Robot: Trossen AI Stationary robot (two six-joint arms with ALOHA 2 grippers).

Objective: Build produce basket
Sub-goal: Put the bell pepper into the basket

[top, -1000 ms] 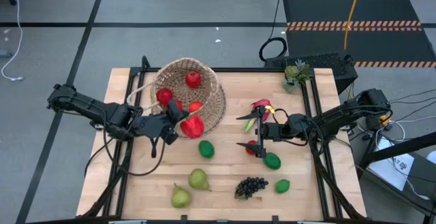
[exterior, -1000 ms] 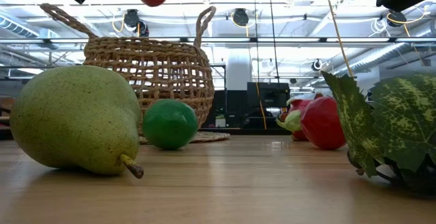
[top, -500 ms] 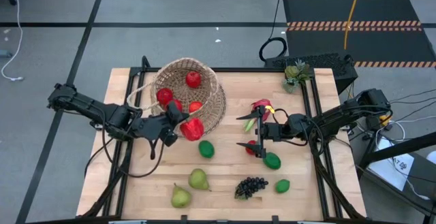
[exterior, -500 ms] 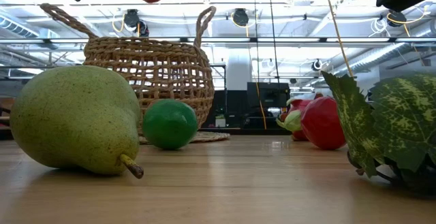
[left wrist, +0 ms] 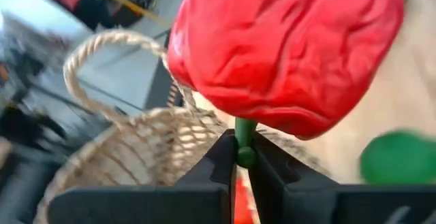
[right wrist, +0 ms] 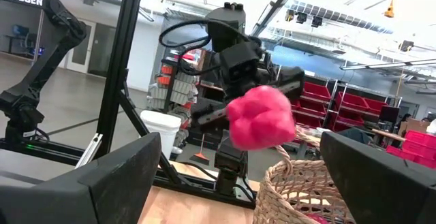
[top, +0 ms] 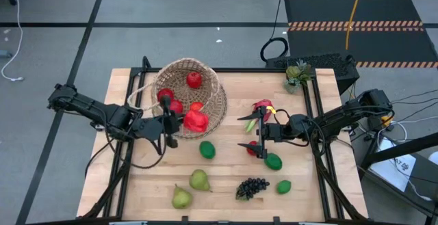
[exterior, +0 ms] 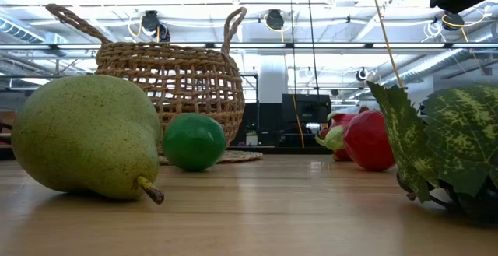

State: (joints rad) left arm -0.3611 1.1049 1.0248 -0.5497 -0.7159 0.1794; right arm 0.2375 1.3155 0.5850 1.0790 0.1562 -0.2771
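My wooden tabletop (top: pixel 226 184) carries the basket (top: pixel 205 91), three limes (top: pixel 207 150), two pears (top: pixel 199 180), a grape bunch (top: pixel 252 187), a dragon fruit (top: pixel 261 107) and a potted plant (top: pixel 297 74).

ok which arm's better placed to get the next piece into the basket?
Left. The left gripper is shut on the red pepper by its stem, held at the basket rim. The right gripper hangs open between the dragon fruit and a lime, holding nothing.

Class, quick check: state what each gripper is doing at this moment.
Left gripper: closed on the green stem of the red pepper, held above the basket rim.
Right gripper: open, holding nothing, near the dragon fruit.
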